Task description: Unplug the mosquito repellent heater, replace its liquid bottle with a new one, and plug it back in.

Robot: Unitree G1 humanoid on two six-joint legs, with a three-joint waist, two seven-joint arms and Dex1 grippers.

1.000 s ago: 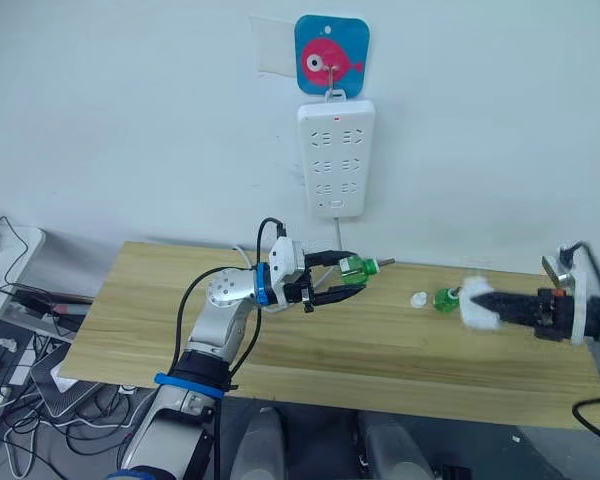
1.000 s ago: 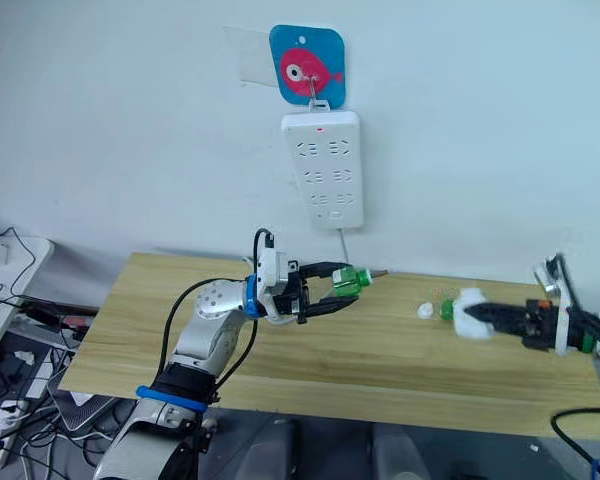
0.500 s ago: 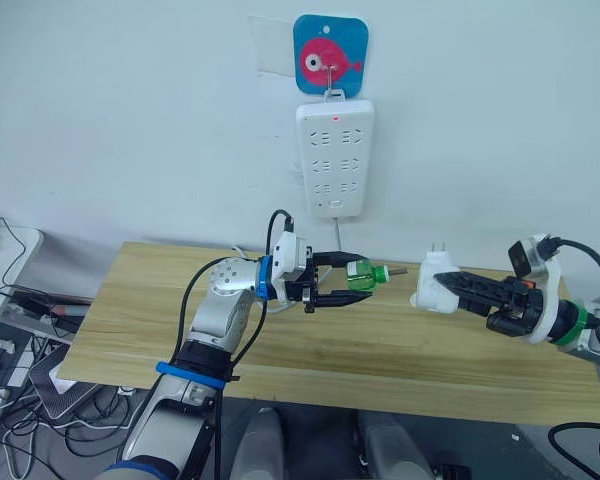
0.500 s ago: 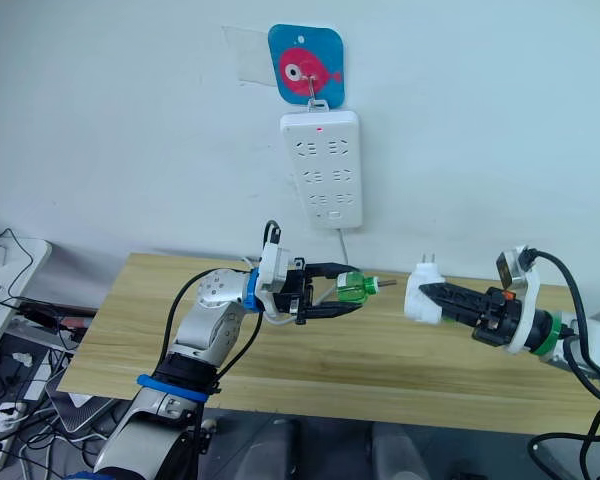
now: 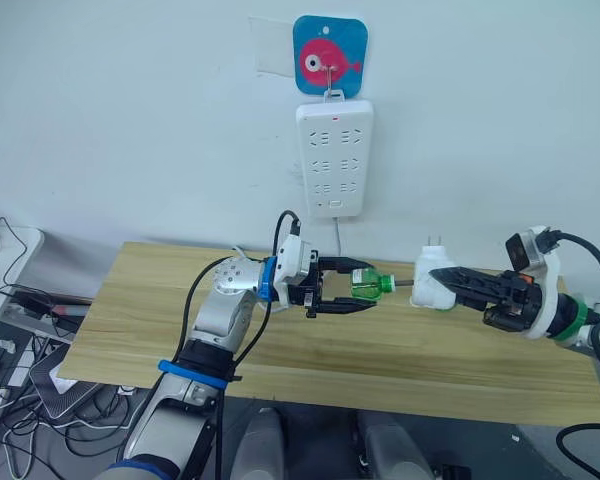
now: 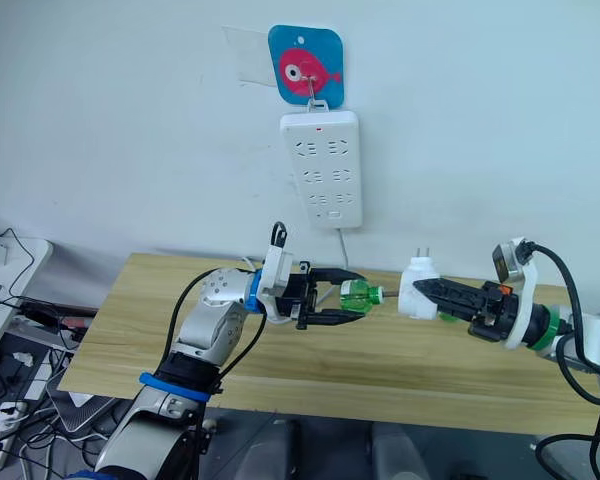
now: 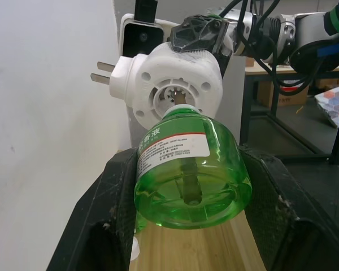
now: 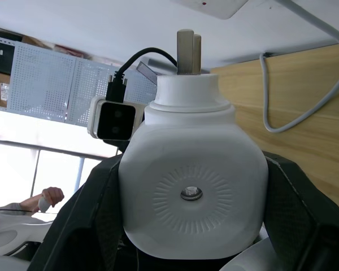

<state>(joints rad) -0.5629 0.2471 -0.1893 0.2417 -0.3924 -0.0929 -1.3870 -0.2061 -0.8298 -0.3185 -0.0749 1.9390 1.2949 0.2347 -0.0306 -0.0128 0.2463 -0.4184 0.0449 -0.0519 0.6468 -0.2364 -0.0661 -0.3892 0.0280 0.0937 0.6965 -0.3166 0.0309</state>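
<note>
Heater (image 5: 432, 279) facing bottle (image 5: 368, 286), midair.

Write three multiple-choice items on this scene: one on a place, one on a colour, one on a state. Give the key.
1. Where is the power strip?
A. flat on the table
B. hanging on the wall
C. on the floor

2. What colour is the bottle in the left gripper?
A. green
B. blue
C. red

3. What state is the heater in?
A. plugged into the strip
B. lying on the table
C. unplugged, held by the right gripper

Key: 1 B, it hangs from a hook under the fish sign. 2 A, translucent green. 3 C, its prongs are bare, jaws around it.
</note>
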